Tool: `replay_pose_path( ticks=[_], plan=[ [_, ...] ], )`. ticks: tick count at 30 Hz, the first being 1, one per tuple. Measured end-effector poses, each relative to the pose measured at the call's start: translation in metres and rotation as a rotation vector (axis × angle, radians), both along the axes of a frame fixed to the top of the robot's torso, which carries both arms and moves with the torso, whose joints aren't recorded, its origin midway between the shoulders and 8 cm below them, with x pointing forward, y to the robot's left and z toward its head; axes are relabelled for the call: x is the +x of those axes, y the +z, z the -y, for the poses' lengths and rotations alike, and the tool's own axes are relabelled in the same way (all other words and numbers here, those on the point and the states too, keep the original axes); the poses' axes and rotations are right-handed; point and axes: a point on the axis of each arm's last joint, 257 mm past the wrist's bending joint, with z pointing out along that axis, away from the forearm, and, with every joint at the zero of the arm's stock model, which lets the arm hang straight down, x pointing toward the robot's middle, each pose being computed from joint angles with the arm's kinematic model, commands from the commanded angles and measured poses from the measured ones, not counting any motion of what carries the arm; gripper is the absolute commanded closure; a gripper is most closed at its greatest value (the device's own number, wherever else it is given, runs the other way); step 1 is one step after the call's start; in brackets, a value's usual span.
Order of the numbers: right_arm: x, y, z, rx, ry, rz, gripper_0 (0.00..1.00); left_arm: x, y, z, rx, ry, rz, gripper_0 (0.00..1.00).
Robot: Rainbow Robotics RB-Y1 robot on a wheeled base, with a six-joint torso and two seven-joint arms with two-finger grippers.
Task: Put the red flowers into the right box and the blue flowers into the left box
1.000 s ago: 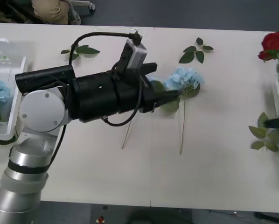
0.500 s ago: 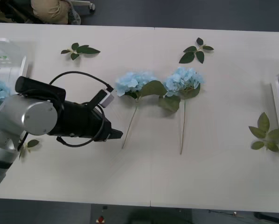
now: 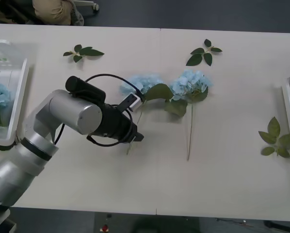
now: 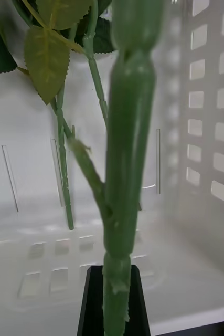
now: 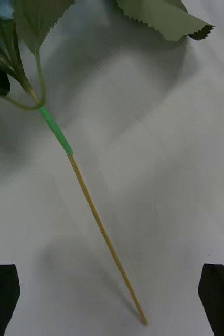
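I had the left gripper spread wide over the near blue flower's stem on the table. The right gripper was clamped on a red flower stem inside the right box

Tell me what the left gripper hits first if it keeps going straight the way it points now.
Most likely the thin tan stem of the nearer of the blue flowers. It lies on the table between the open fingers of the left gripper, near the stem's lower end. Depth is unclear, so the table could come first.
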Motion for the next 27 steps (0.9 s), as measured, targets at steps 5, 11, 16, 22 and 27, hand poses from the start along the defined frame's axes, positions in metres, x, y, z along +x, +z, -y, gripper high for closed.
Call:
replay_pose_path(
  ticks=[5, 11, 16, 22, 27],
  plan=[
    [0.005, 0.002, 0.002, -0.010, 0.001, 0.021, 0.31, 0.008, -0.022, 0.008, 0.075, -0.035, 0.045, 0.00],
    [0.009, 0.003, -0.003, 0.007, 0.007, 0.037, 0.26, 0.017, -0.031, 0.018, 0.117, -0.076, 0.085, 0.85],
    [0.016, 0.007, -0.042, 0.103, 0.066, 0.039, 0.26, 0.025, -0.029, 0.020, 0.133, -0.085, 0.110, 1.00],
    [0.044, 0.027, -0.126, 0.175, 0.173, 0.083, 0.26, 0.027, -0.031, 0.015, 0.146, -0.081, 0.114, 1.00],
    [0.061, 0.034, -0.214, 0.296, 0.106, 0.130, 0.24, 0.030, -0.031, 0.012, 0.164, -0.079, 0.128, 1.00]
  ],
)
